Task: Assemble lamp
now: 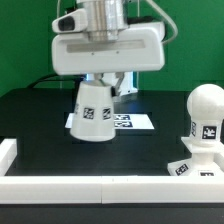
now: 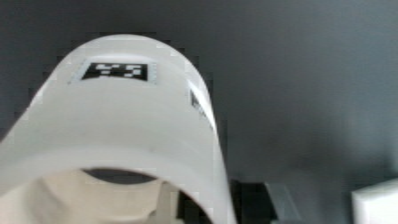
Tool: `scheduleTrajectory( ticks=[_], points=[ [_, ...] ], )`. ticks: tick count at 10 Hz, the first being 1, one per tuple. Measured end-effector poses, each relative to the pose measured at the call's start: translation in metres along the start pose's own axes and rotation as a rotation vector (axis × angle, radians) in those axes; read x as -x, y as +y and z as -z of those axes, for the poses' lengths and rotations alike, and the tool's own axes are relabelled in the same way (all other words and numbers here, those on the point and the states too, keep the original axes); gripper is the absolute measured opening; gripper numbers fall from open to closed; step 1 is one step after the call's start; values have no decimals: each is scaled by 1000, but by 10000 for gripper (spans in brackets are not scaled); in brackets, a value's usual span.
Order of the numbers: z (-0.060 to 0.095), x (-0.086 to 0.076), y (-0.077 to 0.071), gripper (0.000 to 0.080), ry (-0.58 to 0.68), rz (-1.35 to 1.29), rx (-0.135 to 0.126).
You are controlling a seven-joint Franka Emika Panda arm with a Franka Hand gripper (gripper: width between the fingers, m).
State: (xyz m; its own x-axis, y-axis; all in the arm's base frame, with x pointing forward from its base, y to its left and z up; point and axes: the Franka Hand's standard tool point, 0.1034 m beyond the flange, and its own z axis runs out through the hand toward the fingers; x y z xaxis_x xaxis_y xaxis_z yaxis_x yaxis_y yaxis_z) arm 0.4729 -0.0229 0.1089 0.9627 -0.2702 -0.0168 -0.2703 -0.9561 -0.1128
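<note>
The lamp shade (image 1: 92, 110), a white tapered cup with black tags, hangs in my gripper (image 1: 102, 86) in front of the marker board (image 1: 130, 122). The gripper is shut on the shade's rim. In the wrist view the shade (image 2: 125, 120) fills most of the picture, its open mouth near my gripper (image 2: 210, 200); one dark finger (image 2: 253, 196) shows outside the wall. The ball-shaped bulb (image 1: 205, 100) stands on the neck of the square base (image 1: 195, 166) at the exterior view's right, well apart from the shade.
A low white border (image 1: 90, 187) runs along the front of the black table and up the exterior view's left (image 1: 8, 152). The lamp base stands close to this border's front right stretch.
</note>
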Motion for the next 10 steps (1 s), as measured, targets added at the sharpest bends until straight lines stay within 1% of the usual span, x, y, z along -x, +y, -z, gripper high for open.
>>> scheduleTrajectory(
  ticks=[1, 3, 4, 6, 8, 9, 10],
  points=[
    [18, -14, -23, 44, -9, -44, -35],
    [48, -43, -48, 44, 15, -93, -76],
    [59, -56, -59, 44, 37, -137, -114],
    [55, -53, -56, 44, 34, -132, -112],
    [55, -53, -57, 44, 34, -134, -112],
    [62, -53, -65, 44, 41, -156, -120],
    [73, -54, -81, 44, 35, -185, -134]
  ],
)
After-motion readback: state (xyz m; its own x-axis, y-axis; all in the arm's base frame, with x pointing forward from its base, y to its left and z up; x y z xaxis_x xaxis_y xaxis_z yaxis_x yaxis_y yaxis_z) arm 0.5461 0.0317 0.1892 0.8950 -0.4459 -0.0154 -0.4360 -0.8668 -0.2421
